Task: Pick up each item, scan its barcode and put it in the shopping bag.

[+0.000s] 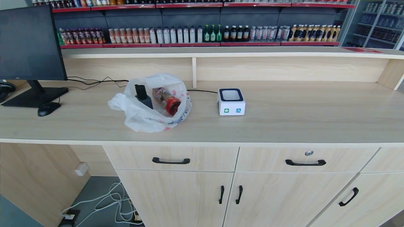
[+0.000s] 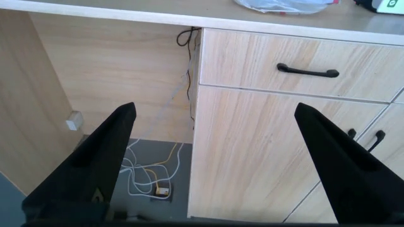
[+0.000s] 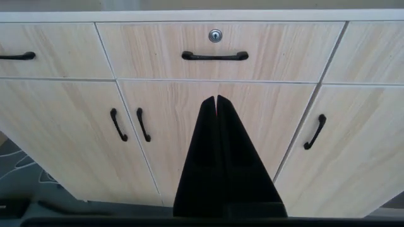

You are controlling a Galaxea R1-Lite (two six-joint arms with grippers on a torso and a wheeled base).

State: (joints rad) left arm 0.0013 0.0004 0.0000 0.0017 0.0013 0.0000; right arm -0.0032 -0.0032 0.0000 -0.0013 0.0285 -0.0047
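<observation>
A white plastic shopping bag (image 1: 148, 108) lies open on the wooden counter (image 1: 284, 116). Inside it rest a bottle with a red cap (image 1: 166, 100) and a dark grey bottle-shaped item (image 1: 143, 96). The white barcode scanner box (image 1: 231, 101) stands just right of the bag. My left gripper (image 2: 214, 116) is open and empty, held just above counter height in front of the counter; the bag's underside (image 2: 284, 6) shows above the counter edge. My right gripper (image 3: 216, 101) is shut with nothing in it, facing the cabinet doors under the locked drawer (image 3: 215, 35).
A monitor (image 1: 30, 47) and a mouse (image 1: 48, 108) occupy the counter's left end, with cables running behind the bag. A raised shelf ledge (image 1: 221, 55) borders the counter's back. Drawers with black handles (image 1: 170, 161) lie below. Loose cables lie on the floor (image 1: 107, 205).
</observation>
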